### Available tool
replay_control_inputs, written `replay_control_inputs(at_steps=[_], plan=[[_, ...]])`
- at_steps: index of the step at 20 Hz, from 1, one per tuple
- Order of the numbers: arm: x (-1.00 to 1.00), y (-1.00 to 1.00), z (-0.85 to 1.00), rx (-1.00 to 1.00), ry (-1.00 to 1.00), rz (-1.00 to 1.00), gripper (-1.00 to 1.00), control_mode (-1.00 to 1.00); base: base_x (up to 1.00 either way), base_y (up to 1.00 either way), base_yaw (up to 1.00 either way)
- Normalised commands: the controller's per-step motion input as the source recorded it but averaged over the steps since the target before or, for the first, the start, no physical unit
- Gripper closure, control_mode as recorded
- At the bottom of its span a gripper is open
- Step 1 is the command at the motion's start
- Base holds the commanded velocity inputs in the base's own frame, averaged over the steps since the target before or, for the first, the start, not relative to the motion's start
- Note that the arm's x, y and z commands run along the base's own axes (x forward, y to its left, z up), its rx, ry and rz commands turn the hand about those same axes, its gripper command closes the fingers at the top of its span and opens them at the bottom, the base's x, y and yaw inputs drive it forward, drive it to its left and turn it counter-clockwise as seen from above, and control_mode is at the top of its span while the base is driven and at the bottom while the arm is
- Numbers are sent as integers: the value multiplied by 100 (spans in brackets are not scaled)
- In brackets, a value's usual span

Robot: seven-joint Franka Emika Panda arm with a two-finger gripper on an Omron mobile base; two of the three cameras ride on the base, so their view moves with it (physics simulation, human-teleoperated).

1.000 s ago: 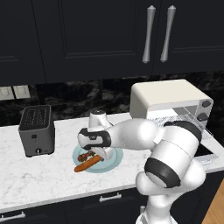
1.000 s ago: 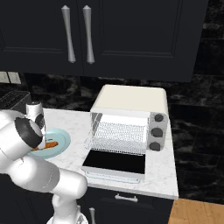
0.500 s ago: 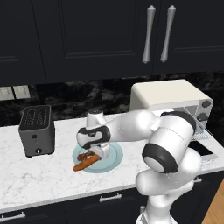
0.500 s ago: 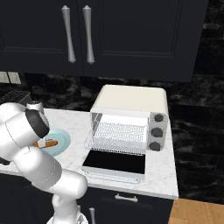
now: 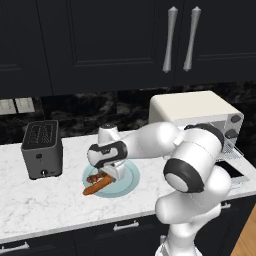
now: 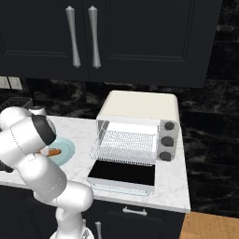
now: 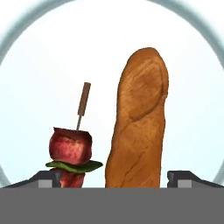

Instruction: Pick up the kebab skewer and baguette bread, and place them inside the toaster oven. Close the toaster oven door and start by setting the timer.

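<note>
— Where's the food?
— On the plate (image 5: 131, 176), middle left: baguette bread (image 7: 138, 127) beside kebab skewer (image 7: 72, 148).
— And the jaws?
— The gripper (image 7: 114, 177) is wide open, holding nothing, both foods between its tips.
— What could go wrong?
— It might pinch both together, or knock the skewer away.

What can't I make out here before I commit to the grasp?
- Lower ends of kebab skewer and baguette bread: cut off at the hand view's bottom edge.
- Skewer in the left base view: partly hidden by the hand.
- Plate in the right base view: partly hidden by the arm.
</note>
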Motion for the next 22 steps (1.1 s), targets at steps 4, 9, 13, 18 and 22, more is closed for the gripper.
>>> replay_control_inputs(at_steps=[4, 9, 13, 18, 22], plan=[[-74, -9, -24, 5, 0, 0, -100, -100, 0, 0, 0], [-17, 0, -11, 1, 0, 0, -100, -100, 0, 0, 0], [29, 0, 0, 1, 0, 0, -100, -100, 0, 0, 0], [28, 0, 0, 0, 0, 0, -100, -100, 0, 0, 0], [0, 0, 0, 0, 0, 0, -100, -100, 0, 0, 0]])
